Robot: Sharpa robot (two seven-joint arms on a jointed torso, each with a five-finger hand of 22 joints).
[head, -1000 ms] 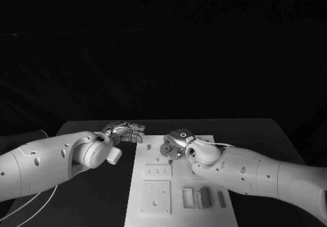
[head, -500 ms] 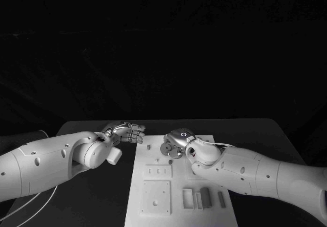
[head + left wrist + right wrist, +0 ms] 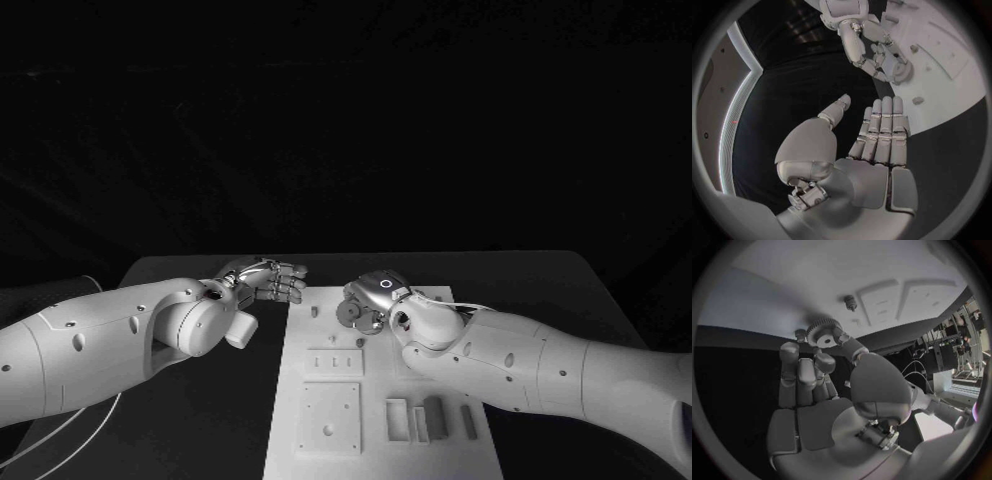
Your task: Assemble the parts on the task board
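Right hand [image 3: 369, 297]: edged slightly leftward since a second ago, pinching gear [image 3: 824, 334] over far end of task board [image 3: 329, 415]. Left hand [image 3: 268, 279]: released, over tabletop [image 3: 188, 268] beside board. Risk: gear tilts, misses its peg, drops.

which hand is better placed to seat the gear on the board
Right. The right hand already pinches the gear just above the task board. The left hand is open and empty over the table beside the board.

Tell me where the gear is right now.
The gear is pinched in the right hand, over the task board's far end in the head view.
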